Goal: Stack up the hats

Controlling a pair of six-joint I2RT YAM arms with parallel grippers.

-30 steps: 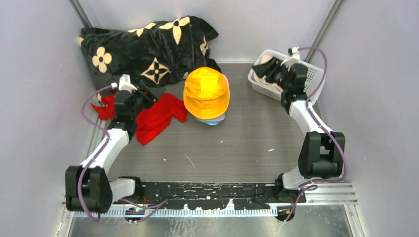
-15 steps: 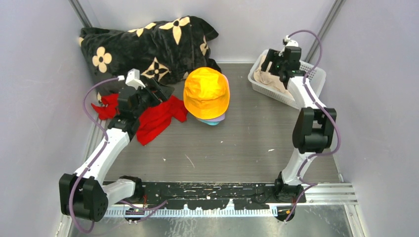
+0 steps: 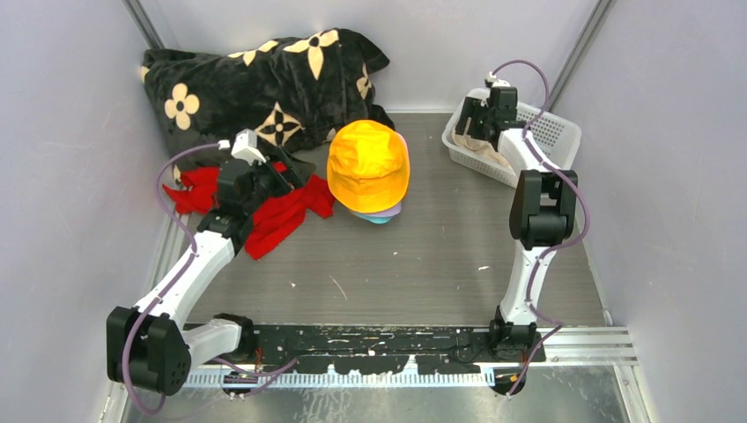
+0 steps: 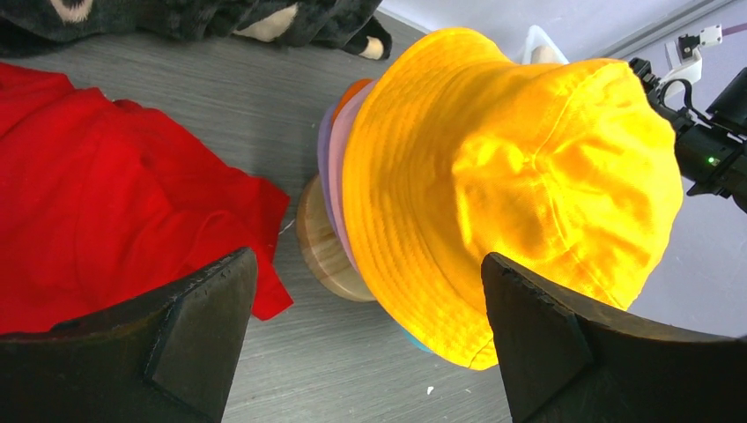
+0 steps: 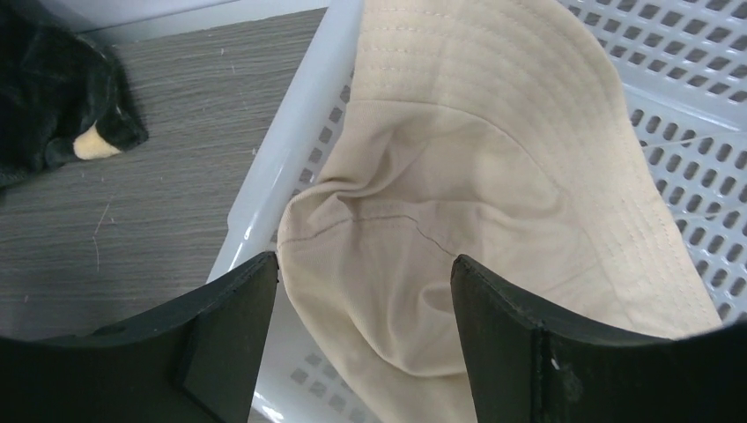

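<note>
A yellow hat [image 3: 368, 164] tops a stack at mid table; lavender, orange and teal brims [image 3: 380, 214] peek out under it. In the left wrist view the yellow hat [image 4: 511, 176] sits over a lavender brim [image 4: 339, 159] on a round wooden base [image 4: 324, 247]. My left gripper [image 3: 295, 176] is open and empty, just left of the stack, over the red cloth. A beige hat [image 5: 476, 220] lies in the white basket [image 3: 555, 132] at the back right. My right gripper [image 3: 471, 119] is open, its fingers straddling the beige hat's crumpled edge.
A crumpled red cloth [image 3: 282, 211] lies left of the stack, also in the left wrist view [image 4: 114, 211]. A black plush blanket with cream flowers [image 3: 255, 84] fills the back left. Grey walls close in on both sides.
The left gripper has moved right, closer to the stack. The right arm has stretched farther back and the gripper has gone down over the beige hat in the basket.
</note>
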